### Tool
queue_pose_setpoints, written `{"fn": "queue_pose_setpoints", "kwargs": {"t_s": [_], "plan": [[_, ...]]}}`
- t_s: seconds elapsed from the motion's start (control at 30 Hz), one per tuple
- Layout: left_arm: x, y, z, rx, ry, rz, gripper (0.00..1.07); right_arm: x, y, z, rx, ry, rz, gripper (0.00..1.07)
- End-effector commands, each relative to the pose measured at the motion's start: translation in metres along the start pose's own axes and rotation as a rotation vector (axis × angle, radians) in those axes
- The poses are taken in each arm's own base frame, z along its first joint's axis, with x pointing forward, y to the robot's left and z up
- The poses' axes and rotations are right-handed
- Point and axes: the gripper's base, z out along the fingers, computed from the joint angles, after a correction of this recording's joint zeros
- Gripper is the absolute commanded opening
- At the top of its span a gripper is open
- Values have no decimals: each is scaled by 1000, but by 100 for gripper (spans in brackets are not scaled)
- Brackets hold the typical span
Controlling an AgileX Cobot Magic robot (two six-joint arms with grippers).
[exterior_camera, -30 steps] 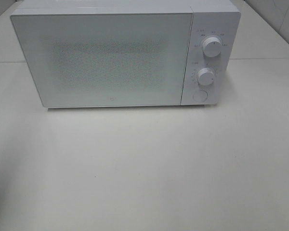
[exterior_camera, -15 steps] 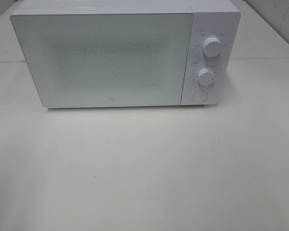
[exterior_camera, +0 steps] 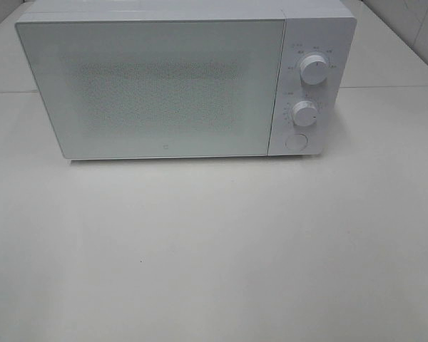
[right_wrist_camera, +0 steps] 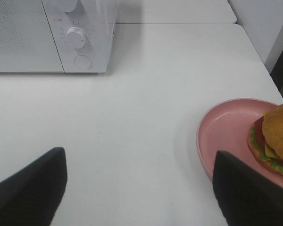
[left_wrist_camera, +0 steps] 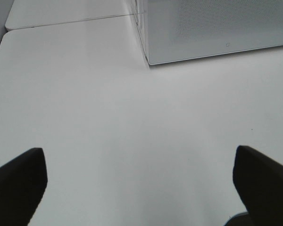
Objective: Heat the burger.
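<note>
Both pincers [left_wrist_camera: 140, 188] [right_wrist_camera: 139, 188] are spread wide and empty; burger [right_wrist_camera: 273, 141] sits on plate [right_wrist_camera: 221, 136], apparently right of microwave [exterior_camera: 164, 85], whose shut door should be opened first.

- The left gripper [left_wrist_camera: 140, 181] has its dark fingers [left_wrist_camera: 16, 181] spread wide apart, nothing between them, held above the surface [left_wrist_camera: 108, 122].
- The right gripper [right_wrist_camera: 139, 190] likewise has its fingers [right_wrist_camera: 30, 186] parted wide and empty.
</note>
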Motion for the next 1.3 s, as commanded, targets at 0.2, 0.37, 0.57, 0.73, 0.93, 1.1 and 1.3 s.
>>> {"fn": "queue_pose_setpoints", "kwargs": {"t_s": [0.2, 0.37, 0.57, 0.73, 0.93, 1.1, 1.3], "plan": [[10, -1, -11, -35, -73, -20, 105, 2, 0, -3, 7, -34, 3, 76], [11, 4, -11, -84, -69, -77, 105, 1, 0, -3, 7, -32, 3, 76], [11, 5, -11, -92, -68, -84, 105, 1, 0, -3, 7, -32, 3, 76], [11, 5, -11, -92, -67, -84, 105, 1, 0, -3, 7, -32, 3, 76], [11, 5, -11, -92, -67, -84, 105, 1, 0, -3, 7, -32, 3, 76], [11, 5, -11, -92, -67, -84, 105, 1, 0, -3, 7, -32, 3, 76], [10, 5, -11, -91, -66, -84, 105, 1, 0, -3, 7, -32, 3, 76]]}}
